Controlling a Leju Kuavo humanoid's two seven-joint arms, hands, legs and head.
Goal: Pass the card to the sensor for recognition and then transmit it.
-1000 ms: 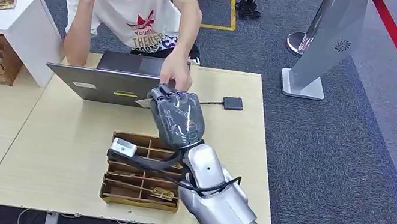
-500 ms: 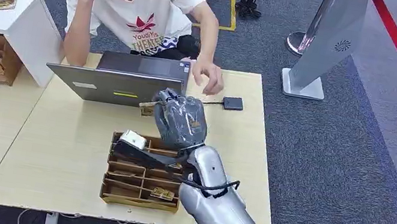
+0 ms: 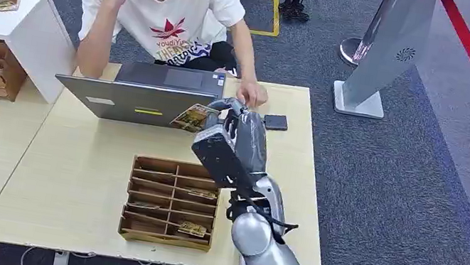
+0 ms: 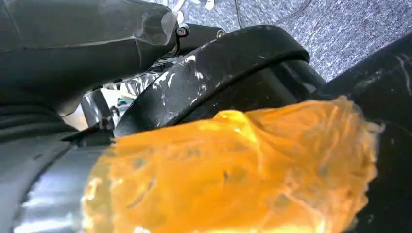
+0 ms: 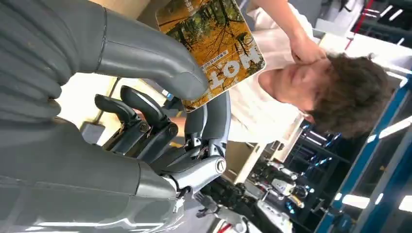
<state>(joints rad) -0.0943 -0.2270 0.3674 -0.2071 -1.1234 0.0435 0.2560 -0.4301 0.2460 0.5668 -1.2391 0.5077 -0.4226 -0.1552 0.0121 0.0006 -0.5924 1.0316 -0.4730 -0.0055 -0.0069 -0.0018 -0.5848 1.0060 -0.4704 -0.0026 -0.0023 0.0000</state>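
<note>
Right hand (image 3: 235, 136) raised above the table (image 3: 67, 169), pinching a card (image 3: 193, 117) between the thick thumb and a darker finger. Card printed with yellow autumn trees, held in the air, tilted, just in front of the laptop (image 3: 141, 92) and above the table top, touching nothing but the hand. Same grip seen close in the right wrist view: thumb (image 5: 145, 56) pressed on the card (image 5: 214, 43), one finger behind it, the other fingers curled apart from it.

Small black sensor (image 3: 275, 122) flat on the table, just beside the hand on its far right side, with a thin cable. Fingers of a person (image 3: 251, 93) resting on the table near the sensor and the laptop corner.

Wooden tray (image 3: 170, 202) with several compartments on the near part of the table, just left of the right arm, more cards lying in some slots.

Left hand: cannot tell its state; left wrist view blurred, showing dark parts and something orange close to the lens.
</note>
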